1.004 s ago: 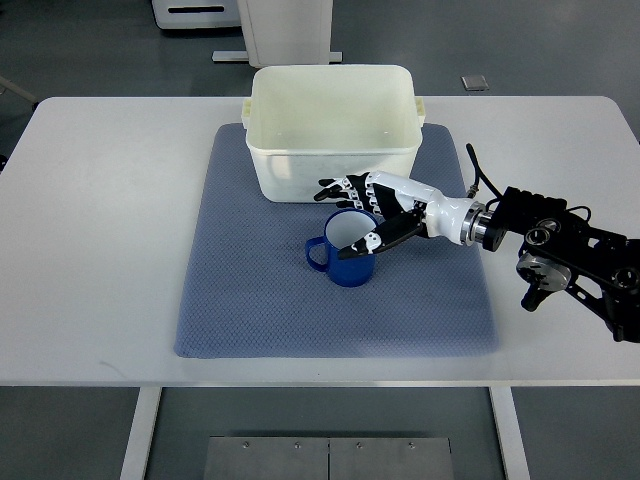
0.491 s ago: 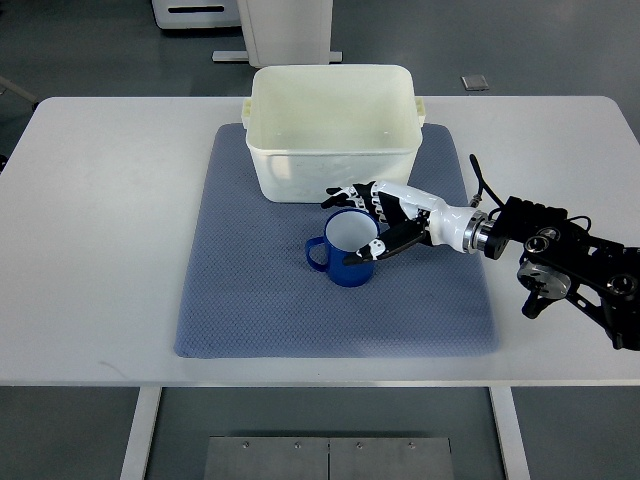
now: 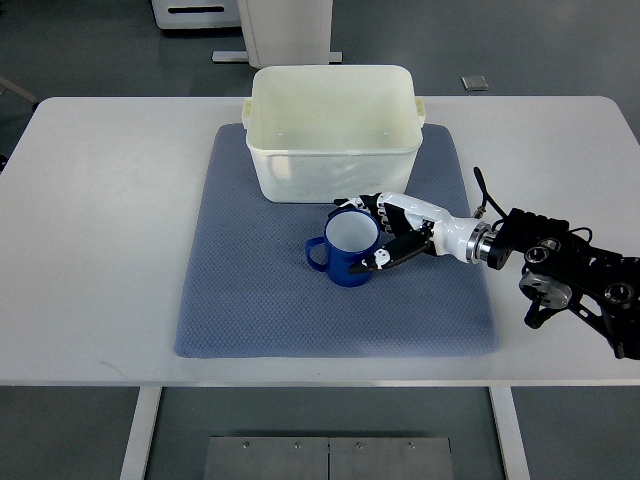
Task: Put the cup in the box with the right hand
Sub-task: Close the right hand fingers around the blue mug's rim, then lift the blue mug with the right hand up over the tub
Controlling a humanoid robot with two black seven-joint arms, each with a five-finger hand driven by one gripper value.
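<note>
Right hand (image 3: 385,232) wraps the blue cup (image 3: 346,249).
Cup stands upright on the blue mat (image 3: 240,290), just before the white box (image 3: 333,130).

A blue-grey mat (image 3: 250,290) lies on the white table (image 3: 100,250).

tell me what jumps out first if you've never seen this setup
The blue cup stands upright in the middle of the grey-blue mat, with the right hand wrapped around its right side. Just behind it sits the big cream box, open and empty.
</note>
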